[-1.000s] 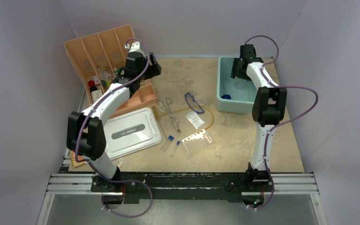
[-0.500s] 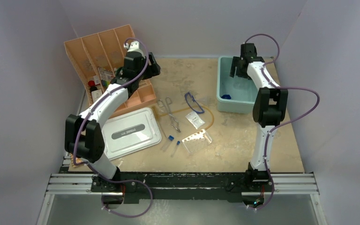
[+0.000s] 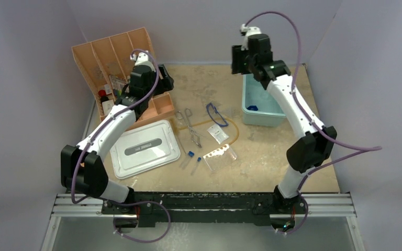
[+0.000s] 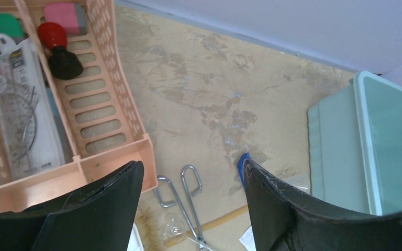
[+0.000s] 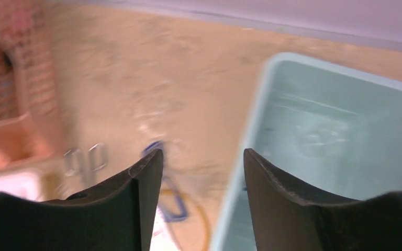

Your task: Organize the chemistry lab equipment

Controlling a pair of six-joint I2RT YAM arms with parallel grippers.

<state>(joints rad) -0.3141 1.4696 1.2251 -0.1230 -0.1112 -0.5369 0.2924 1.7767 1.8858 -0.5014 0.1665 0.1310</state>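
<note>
Here, mottled tan tabletop (image 3: pixel 272 157), plain lilac walls (image 3: pixel 204 31), left pincer (image 4: pixel 191 164) and right pincer (image 5: pixel 203 152) agape, empty.

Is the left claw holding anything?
No, the left claw is open, with nothing between its fingers, only the table below.

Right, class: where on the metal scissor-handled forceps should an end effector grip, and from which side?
Probably the slim shank of the metal scissor-handled forceps, just below the finger rings, coming straight down from above: they lie flat on the tan table, leaving only narrow sides to pinch.
</note>
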